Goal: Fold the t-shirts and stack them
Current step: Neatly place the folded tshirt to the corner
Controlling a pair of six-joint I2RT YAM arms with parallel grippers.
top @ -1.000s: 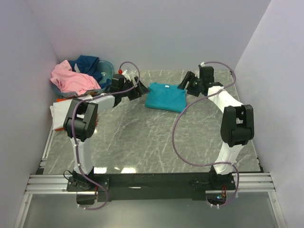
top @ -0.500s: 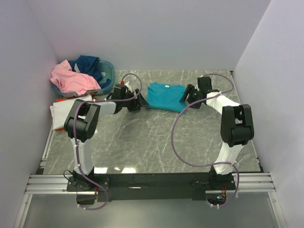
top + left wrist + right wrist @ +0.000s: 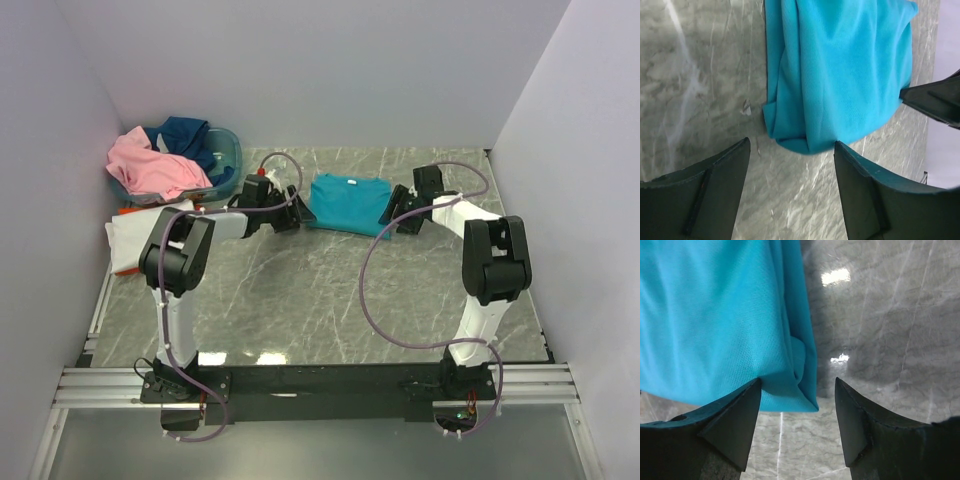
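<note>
A folded teal t-shirt (image 3: 348,203) lies flat on the marble table at the back centre. My left gripper (image 3: 292,218) sits low at its near left corner, open. In the left wrist view the teal t-shirt's corner (image 3: 805,135) lies just ahead of the open left gripper (image 3: 791,145). My right gripper (image 3: 392,218) is low at the near right corner. There the teal t-shirt's corner (image 3: 790,385) reaches between the fingers of the open right gripper (image 3: 798,382), with neither finger pressing the cloth. A pink t-shirt (image 3: 150,165) and a navy t-shirt (image 3: 185,135) are heaped in the basket.
The oval blue-grey basket (image 3: 228,150) stands at the back left. A white t-shirt (image 3: 125,240) lies at the table's left edge with a sliver of orange t-shirt (image 3: 130,211) beside it. White walls close in the left, back and right sides.
Both grippers came down and nearer, from the teal t-shirt's far sides to its near corners. Their jaws have narrowed a little. The shirt lies as it did.
</note>
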